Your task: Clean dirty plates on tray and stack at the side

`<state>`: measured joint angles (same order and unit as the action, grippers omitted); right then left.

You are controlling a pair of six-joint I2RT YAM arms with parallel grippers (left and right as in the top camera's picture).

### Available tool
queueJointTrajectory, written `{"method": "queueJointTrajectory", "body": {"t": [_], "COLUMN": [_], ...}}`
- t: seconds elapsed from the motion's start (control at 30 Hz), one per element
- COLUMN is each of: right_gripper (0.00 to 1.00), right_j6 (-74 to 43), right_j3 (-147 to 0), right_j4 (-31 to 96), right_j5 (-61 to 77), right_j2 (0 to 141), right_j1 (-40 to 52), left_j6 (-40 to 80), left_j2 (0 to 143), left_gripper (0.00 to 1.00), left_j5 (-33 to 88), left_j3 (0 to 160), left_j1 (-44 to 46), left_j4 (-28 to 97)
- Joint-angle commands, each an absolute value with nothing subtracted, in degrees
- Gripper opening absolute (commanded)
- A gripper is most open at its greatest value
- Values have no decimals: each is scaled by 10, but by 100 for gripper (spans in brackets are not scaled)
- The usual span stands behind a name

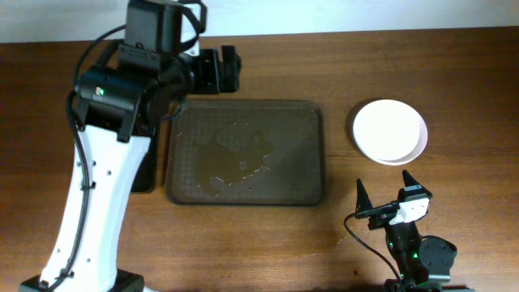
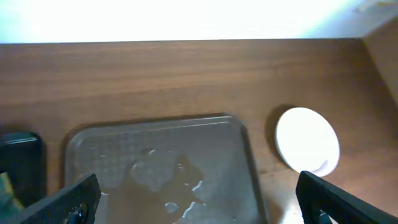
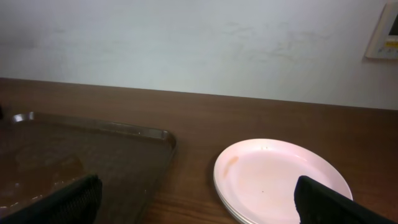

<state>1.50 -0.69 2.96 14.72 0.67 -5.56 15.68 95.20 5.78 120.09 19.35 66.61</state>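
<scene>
**Table** (image 1: 454,65): brown wood grain, carrying all items.

**Tray** (image 1: 300,130): a dark brown rectangle with rounded corners, a raised rim and a dimpled base, lying at centre. An irregular glossy film of liquid (image 1: 235,158) is pooling on its base.

**Plates** (image 1: 389,130): round, white, shallow and smooth, sitting stacked on the bare table near the tray's right side, not touching it. The top one is showing a faint orange smear (image 3: 233,160) near its rim.

**Left gripper** (image 1: 219,69): hanging near the tray's far left corner, its dark fingers (image 2: 74,200) spread wide and holding nothing.

**Right gripper** (image 1: 385,193): hanging in front of the plates, its pointed black fingers parted and empty.
</scene>
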Motion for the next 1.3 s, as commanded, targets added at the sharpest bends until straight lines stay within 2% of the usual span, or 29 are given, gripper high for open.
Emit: {"method": "queueJointTrajectory", "body": {"t": [0.0, 0.4, 0.5, 0.57, 0.63, 0.7, 0.83, 0.9, 1.07, 1.27], "right_gripper": [98, 98, 98, 98, 98, 98, 98, 98, 98, 98], "right_j6": [11, 11, 11, 11, 11, 11, 11, 11, 11, 11], "right_j3": [-3, -3, -3, -3, -3, -3, -3, -3, -3, -3], "right_j4": [31, 31, 31, 31, 31, 31, 31, 31, 31, 31], "right_j5": [157, 157, 157, 157, 157, 157, 157, 157, 157, 157], "right_j2": [2, 2, 2, 2, 2, 2, 2, 2, 2, 2], "right_j1": [-52, -52, -52, -52, -52, -52, -52, -52, -52, -52], "left_j6": [160, 160, 130, 130, 110, 78, -66, -109, -115, -117], "left_j2": [935, 915, 878, 821, 771, 712, 551, 481, 284, 138], "left_gripper": [99, 99, 99, 99, 99, 99, 99, 99, 99, 99], "left_j5": [58, 56, -59, -189, -207, -173, -8, 36, 121, 138], "left_j3": [1198, 1198, 1172, 1095, 1019, 929, 683, 581, 305, 132], "left_j1": [231, 239, 239, 231, 204, 163, 62, 34, -32, -63], "left_j4": [667, 669, 661, 622, 582, 522, 345, 271, 61, -31]}}
